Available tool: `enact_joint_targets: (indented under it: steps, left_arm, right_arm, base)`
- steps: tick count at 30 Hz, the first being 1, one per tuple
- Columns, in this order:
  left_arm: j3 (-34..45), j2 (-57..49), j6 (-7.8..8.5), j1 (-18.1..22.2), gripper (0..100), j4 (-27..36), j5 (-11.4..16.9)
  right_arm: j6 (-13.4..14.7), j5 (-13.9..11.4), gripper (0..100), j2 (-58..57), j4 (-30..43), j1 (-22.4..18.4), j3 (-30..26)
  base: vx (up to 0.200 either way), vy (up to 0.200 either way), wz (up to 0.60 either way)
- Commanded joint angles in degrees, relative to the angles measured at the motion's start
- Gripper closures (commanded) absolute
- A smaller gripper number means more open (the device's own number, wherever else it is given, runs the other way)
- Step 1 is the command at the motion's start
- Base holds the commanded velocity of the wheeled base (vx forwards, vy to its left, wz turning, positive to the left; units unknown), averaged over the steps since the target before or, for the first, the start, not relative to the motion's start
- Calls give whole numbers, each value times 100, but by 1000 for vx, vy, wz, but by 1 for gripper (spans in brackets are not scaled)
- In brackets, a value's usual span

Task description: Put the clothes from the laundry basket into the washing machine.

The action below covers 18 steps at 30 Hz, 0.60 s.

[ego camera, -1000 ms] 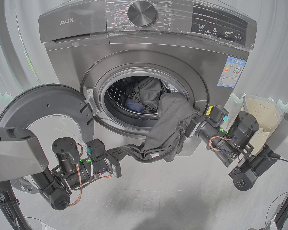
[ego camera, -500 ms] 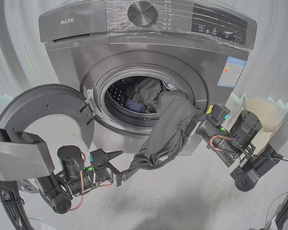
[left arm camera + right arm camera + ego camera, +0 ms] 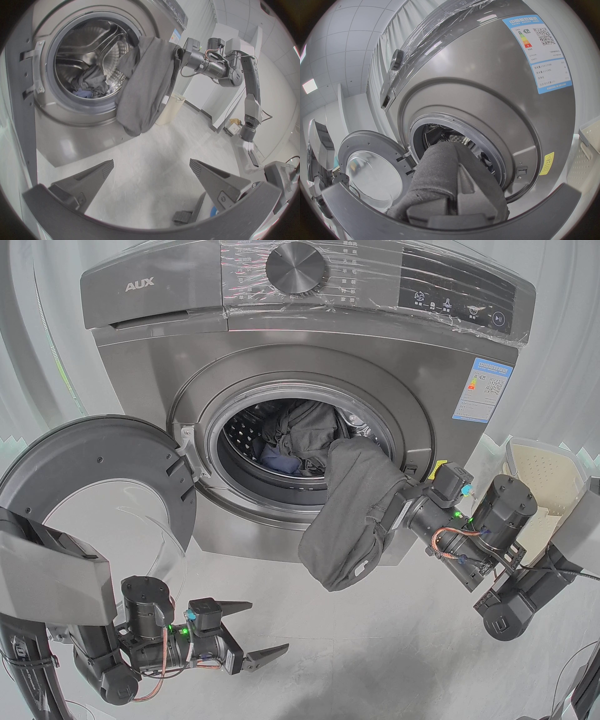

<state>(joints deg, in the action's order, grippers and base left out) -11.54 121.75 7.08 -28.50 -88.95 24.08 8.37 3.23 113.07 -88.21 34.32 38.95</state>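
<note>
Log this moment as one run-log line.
left gripper: open, empty, in the air in front of washing machine | right gripper: shut on grey garment | garment: draped over washing machine opening, half outside | door: open

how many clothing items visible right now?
3. A grey garment held by the right gripper hangs over the drum rim; a dark garment and a blue one lie inside. More may be hidden beneath.

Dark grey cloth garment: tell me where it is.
In the head view the dark grey cloth garment hangs over the lower right door rim of the grey washing machine, gripped by the right gripper.
</note>
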Motion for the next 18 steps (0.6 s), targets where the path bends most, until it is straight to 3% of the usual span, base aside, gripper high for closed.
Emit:
enact_joint_targets:
  steps: [1,2,5,9,12,18]
  left_arm:
    - [-779,-19,-128,-279,0,-8,1]
    - [-902,-2,-163,-305,0,-8,1]
    - [-1702,262,-480,-498,0,-8,-43]
    - [-2467,675,-805,-648,0,-8,-316]
    - [-2765,921,-840,-657,0,-8,-456]
    - [-3205,1193,-840,-780,0,-8,-474]
  right_arm:
    - [6,2,100,145,-12,49,25]
    - [15,2,100,145,-12,66,25]
    - [41,2,100,154,-12,137,43]
    - [50,11,100,154,-12,145,60]
    - [50,11,100,154,-3,145,60]
    - [59,11,100,172,-12,233,87]
  base:
    - [0,0,0]
    - [0,0,0]
    - [0,0,0]
    - [0,0,0]
    - [0,0,0]
    - [0,0,0]
